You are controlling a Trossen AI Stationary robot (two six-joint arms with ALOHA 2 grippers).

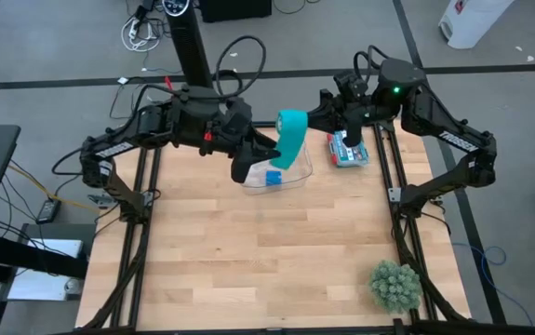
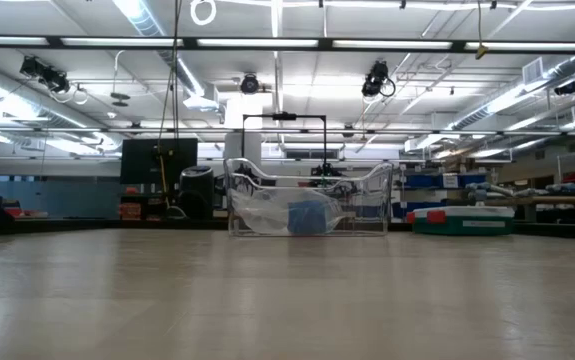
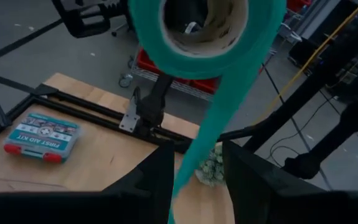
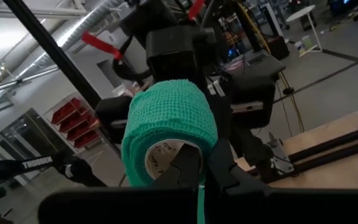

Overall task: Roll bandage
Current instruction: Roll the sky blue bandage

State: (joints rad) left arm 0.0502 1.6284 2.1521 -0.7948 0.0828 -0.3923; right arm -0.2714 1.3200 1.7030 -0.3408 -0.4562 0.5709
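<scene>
- Teal-green bandage [image 3: 207, 37] is filling the left wrist view, a fat roll on a cardboard tube, with a long tail of it hanging down between two dark fingers [image 3: 147, 180].
- Up in the air over the back of the table [image 1: 248, 261], the roll is sitting between the two arms, above a clear plastic box [image 1: 281, 177].
- Right gripper [image 4: 205, 163] is pinching the roll by its edge, with its fingers squeezed tight together on the wall of the tube.
- Left gripper [image 3: 197, 177] is waiting just under the roll with its fingers apart, and the hanging tail is running down through the gap. I cannot tell if the fingers are touching the tail.
- Inside the clear box a small blue roll [image 1: 274, 177] is lying at the bottom.
- Next to the box, by the right arm, a first aid kit [image 1: 348, 149] is lying flat on the wood.
- Far off at the front corner on the right side, a little green plant [image 1: 394, 286] is standing alone.
</scene>
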